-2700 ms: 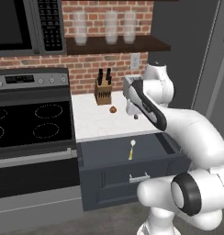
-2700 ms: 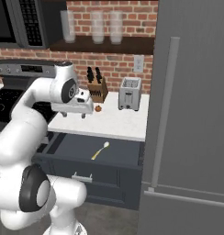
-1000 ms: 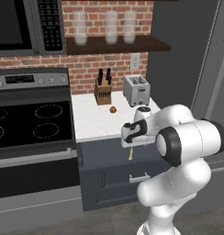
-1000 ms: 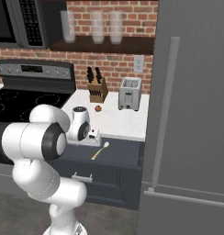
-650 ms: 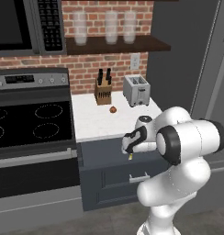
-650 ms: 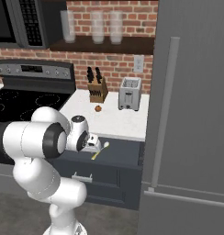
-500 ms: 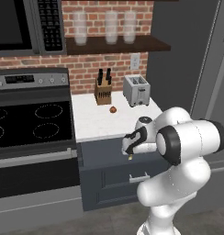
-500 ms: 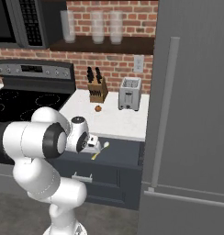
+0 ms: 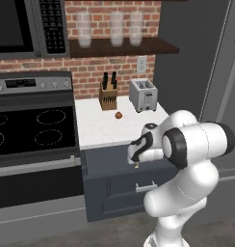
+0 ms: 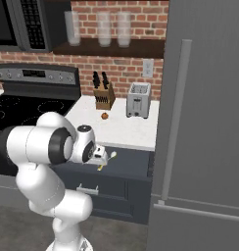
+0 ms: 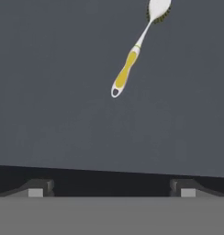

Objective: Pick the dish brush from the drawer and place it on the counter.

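In the left base view we saw the gripper (image 9: 137, 163) low over the open drawer (image 9: 120, 182), under the counter (image 9: 101, 129). In the right base view the dish brush (image 10: 107, 159) lay in the drawer at the gripper's 3 o'clock. In the hand view the fingertips (image 11: 36, 189) stood wide apart, holding nothing, with the brush lying up at 12 o'clock.

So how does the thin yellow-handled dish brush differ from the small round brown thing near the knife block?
The yellow-handled dish brush is long and thin with a white head; the small round brown item is squat and ball-like. The brush lies flat inside the open dark grey drawer, below the gripper; the brown item sits up on the white counter. Both are small and untouched.
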